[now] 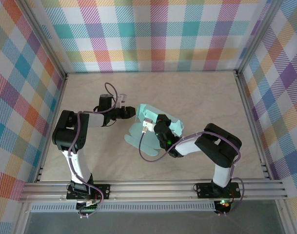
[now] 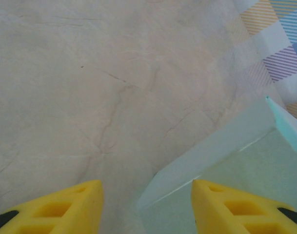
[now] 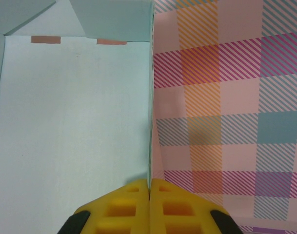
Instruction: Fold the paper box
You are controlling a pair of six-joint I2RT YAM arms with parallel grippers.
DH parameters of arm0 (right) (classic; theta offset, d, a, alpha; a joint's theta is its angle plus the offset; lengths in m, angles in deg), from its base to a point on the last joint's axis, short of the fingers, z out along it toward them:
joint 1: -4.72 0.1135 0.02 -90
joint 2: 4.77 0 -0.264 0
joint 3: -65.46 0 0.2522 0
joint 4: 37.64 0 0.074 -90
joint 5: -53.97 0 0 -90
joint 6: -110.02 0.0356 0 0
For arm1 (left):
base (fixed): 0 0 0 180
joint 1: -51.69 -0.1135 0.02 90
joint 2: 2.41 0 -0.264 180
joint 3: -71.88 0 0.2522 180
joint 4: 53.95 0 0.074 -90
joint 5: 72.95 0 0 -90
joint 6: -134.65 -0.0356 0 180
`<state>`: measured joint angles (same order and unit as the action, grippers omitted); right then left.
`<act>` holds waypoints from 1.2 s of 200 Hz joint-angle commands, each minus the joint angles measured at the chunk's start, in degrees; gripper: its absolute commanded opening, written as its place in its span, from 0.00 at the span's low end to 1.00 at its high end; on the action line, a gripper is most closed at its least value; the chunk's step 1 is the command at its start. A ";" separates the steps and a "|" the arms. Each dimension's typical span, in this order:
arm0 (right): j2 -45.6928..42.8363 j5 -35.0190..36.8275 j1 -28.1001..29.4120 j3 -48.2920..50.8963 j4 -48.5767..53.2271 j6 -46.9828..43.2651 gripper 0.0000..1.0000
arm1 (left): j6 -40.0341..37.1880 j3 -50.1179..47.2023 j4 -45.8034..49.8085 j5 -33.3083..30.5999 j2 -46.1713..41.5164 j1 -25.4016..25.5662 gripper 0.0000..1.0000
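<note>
Mint paper box (image 1: 144, 111), scalloped tabs (image 1: 137, 140) pointing near-left; right tool (image 3: 149, 187) clamps its wall; left tool (image 2: 147, 187) spread.

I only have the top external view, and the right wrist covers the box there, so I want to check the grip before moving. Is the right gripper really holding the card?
Observer: Yes. In the right wrist view, the right gripper has its yellow fingers pressed together on the thin edge of one panel of the paper box.
Operator: And the left one?
Observer: The left gripper is open. Its fingers are wide apart over the table. A corner of the box reaches in between them, but nothing is clamped.
</note>
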<state>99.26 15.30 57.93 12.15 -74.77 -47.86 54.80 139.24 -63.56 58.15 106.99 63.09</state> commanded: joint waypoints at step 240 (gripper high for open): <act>-5.78 -6.60 -0.93 -0.17 16.59 8.73 0.00 | -13.70 -5.57 -10.45 -1.12 -0.62 9.14 0.54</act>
<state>94.64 12.28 56.79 12.15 -64.83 -41.26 43.50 134.98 -70.95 59.79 107.98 70.69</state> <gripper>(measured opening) 0.043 0.536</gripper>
